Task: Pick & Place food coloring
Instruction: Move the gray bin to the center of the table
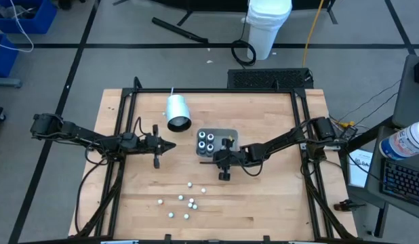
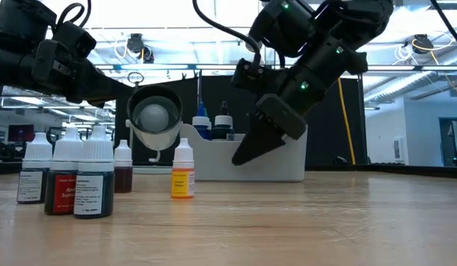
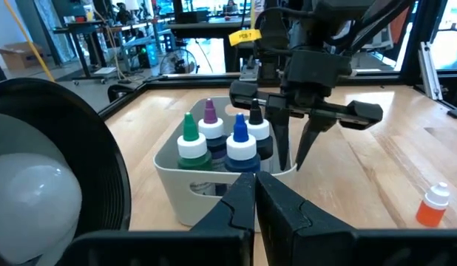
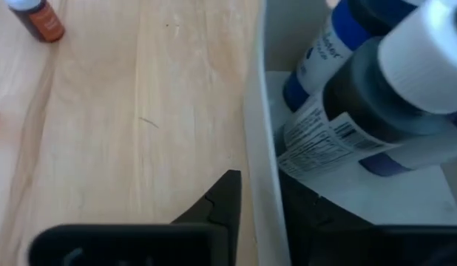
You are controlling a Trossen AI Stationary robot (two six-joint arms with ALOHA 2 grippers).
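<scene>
Four food coloring bottles (image 1: 207, 139) stand inside the small grey tray (image 1: 230, 133) in the middle of the table. In the left wrist view we can see their green, purple, blue and black tops (image 3: 228, 140).

Several more little bottles (image 1: 190, 201) sit loose on the wood nearer the front edge, well away from the tray. One of them has an orange body (image 3: 435, 203).

The right gripper (image 1: 220, 157) is at the tray's side, pointing down. Its jaws are apart and hold nothing. The right wrist view shows one finger (image 4: 221, 199) outside the tray wall, and the other looks to be inside it, so the wall sits between them.

The left gripper (image 1: 169, 146) waits just to the left of the tray with its jaws together and nothing in them. A white lamp head is behind it.

We think the right arm is at the putting-down spot, with no bottle in its grip. So the job is part done, because some bottles are in and some are out.

Next, we think the right gripper will close on the tray wall and shift the tray. Then it must swing over to the loose bottles and come down over just one. The bottles are small, round and close together, so a bump could tip one over or make it roll.
</scene>
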